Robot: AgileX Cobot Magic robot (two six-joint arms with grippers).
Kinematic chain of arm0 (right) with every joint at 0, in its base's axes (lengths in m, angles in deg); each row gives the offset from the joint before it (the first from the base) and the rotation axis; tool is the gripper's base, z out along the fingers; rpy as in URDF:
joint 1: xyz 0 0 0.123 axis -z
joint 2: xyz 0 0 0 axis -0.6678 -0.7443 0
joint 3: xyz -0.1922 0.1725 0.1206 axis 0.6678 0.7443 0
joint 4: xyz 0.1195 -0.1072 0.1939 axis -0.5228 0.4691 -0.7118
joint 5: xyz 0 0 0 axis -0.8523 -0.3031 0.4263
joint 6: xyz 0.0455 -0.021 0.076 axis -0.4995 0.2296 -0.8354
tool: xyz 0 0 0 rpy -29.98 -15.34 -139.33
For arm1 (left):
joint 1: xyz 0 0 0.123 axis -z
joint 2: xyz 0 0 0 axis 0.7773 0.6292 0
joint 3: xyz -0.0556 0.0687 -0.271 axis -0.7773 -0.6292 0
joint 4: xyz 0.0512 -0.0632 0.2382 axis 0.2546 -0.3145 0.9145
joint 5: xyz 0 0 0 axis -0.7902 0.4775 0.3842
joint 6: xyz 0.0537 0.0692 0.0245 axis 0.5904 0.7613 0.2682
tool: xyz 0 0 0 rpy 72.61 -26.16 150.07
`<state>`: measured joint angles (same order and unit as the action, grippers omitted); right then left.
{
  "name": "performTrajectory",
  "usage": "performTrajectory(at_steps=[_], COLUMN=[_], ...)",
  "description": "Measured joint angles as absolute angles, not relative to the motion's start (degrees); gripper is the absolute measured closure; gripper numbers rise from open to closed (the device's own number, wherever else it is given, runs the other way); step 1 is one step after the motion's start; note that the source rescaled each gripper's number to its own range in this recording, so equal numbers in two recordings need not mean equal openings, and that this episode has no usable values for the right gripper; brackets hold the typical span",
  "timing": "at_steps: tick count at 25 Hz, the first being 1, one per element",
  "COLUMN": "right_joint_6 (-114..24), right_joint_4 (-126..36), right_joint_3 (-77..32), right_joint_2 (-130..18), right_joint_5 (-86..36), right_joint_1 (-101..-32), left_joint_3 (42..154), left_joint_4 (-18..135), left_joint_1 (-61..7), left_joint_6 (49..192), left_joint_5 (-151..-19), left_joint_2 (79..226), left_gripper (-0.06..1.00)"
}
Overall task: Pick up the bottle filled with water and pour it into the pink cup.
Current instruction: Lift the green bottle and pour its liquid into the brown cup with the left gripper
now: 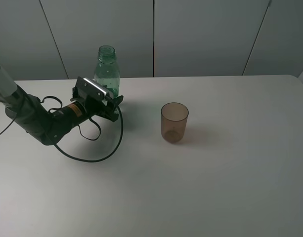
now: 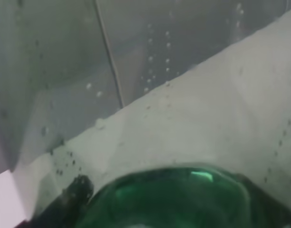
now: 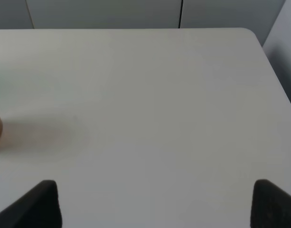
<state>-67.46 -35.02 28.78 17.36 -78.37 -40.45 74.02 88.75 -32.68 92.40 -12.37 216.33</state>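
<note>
Bottle (image 1: 107,64): green, capless, upright on the desk (image 1: 215,187) toward its rear left, well apart from the pink cup.
Pink cup (image 1: 174,122): upright near the desk's middle, standing free.
Left end effector (image 1: 113,106): at the bottle's lower body, clamping it.
Right end effector (image 3: 154,204): fingers spread wide over bare desk, holding nothing.

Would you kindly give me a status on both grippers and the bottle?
Left gripper at the bottle, low on its body, gripping it. Right gripper open, empty. Bottle upright, uncapped, on table. Pink cup apart to its right, nothing between.
</note>
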Motion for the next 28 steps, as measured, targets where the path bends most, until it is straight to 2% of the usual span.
performTrajectory(at_steps=[6, 18, 28], right_joint_6=[-67.5, -67.5, -67.5], right_joint_4=[-35.0, -35.0, -35.0], right_joint_3=[28.8, 28.8, 28.8], right_joint_2=[17.4, 17.4, 17.4], right_joint_5=[-78.4, -78.4, -78.4], right_joint_1=[-40.4, -40.4, -40.4], left_joint_3=[80.6, 103.6, 108.4], left_joint_4=[92.2, 107.5, 116.5], left_joint_1=[-32.7, -33.3, -34.3], left_joint_6=[92.4, 92.8, 102.5], left_joint_5=[-13.8, -16.1, -19.0], left_joint_2=[217.0, 217.0, 217.0], left_gripper=[0.94, 0.94, 0.94])
